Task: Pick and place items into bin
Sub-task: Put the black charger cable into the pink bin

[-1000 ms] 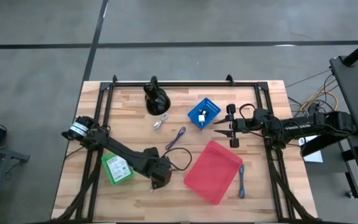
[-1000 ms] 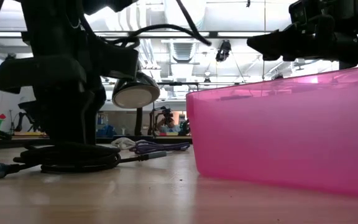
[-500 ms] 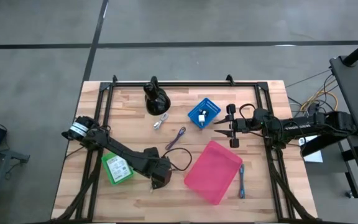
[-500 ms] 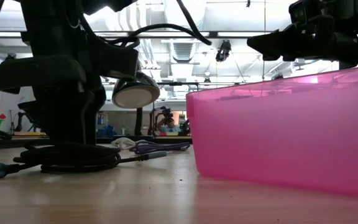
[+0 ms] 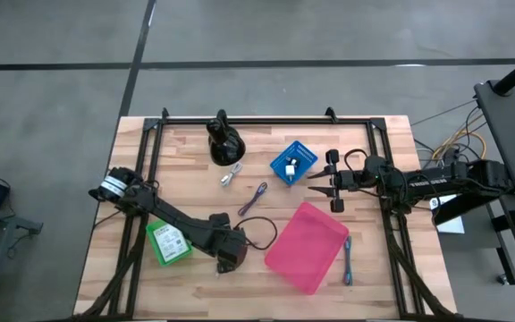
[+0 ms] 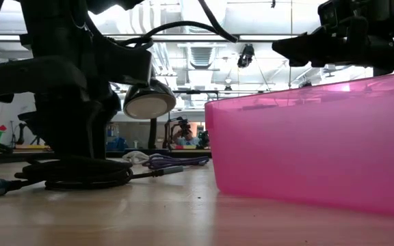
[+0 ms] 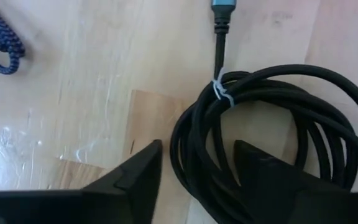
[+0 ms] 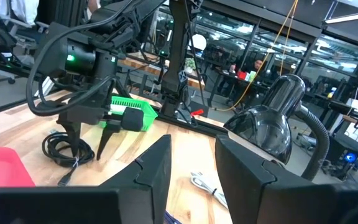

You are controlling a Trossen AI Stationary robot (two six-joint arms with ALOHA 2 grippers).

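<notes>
Left pincer (image 5: 231, 257) down low near the front of the wooden surface (image 5: 186, 170), fingers (image 7: 132, 174) parted on either side of one edge of the black coiled cable (image 5: 256, 229), strands lying between them, not yet squeezed. Cable flat on the wood, bound with a white tie (image 7: 222, 93), its plug (image 7: 221, 7) pointing away. Just beside it, the pink bin (image 5: 307, 247), nothing visible inside; bare wood between coil and bin wall, seen also in the low view (image 6: 306, 150).

Right pincer (image 5: 322, 186) held up above the wood beyond the bin, fingers partly open, nothing in them. Blue tray (image 5: 293, 162) with small white pieces close by.

Purple cable (image 5: 254, 198) on open wood mid-surface, silver connector (image 5: 232, 173) just past it, near the black rounded stand (image 5: 224, 141). Blue cable (image 5: 348, 261) along the bin's right side, near the surface edge. Green basket (image 5: 168, 241) beside the left arm.

Grey floor around; workshop benches and ceiling lights behind.
</notes>
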